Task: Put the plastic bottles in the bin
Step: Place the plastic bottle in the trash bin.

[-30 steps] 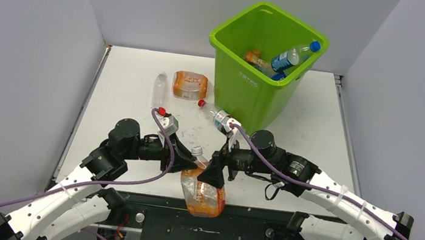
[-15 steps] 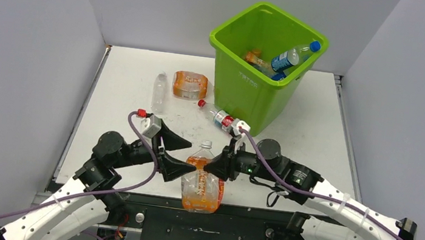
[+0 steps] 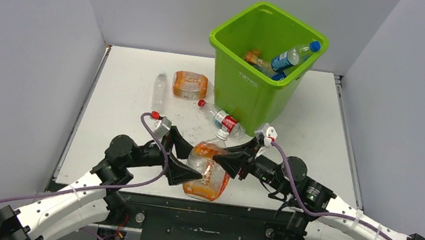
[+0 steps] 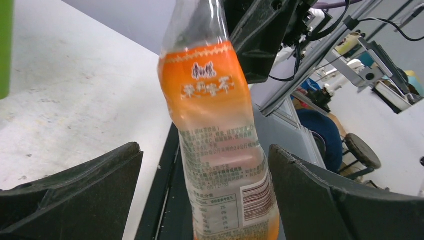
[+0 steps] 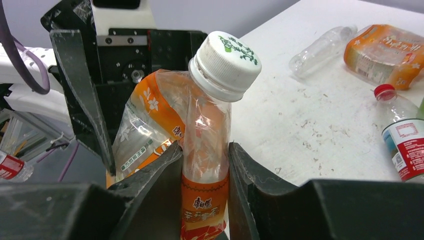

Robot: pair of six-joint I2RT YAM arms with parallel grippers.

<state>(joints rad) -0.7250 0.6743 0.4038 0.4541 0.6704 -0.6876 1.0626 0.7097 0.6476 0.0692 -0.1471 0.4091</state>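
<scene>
A crushed orange-labelled plastic bottle [image 3: 206, 174] with a white cap [image 5: 226, 64] hangs over the table's near edge. My right gripper [image 3: 222, 158] is shut on its neck [image 5: 205, 150]; both fingers press the clear plastic just under the cap. My left gripper [image 3: 188, 161] is open, and its jaws stand apart on either side of the bottle's lower body [image 4: 220, 150] without touching it. The lime-green bin [image 3: 250, 94] stands at the back right with a blue-labelled bottle [image 3: 294, 55] and an orange one [image 3: 257, 59] inside.
On the table lie a crushed orange bottle [image 3: 190, 85], a clear bottle [image 3: 159, 91] and a red-capped bottle [image 3: 219, 118] against the bin's foot. Grey walls close in the left, back and right sides. Purple cables loop from both wrists.
The left gripper has let go of the orange bottle and opened wide. The right gripper has shut on its neck and lifted the top toward the bin.
</scene>
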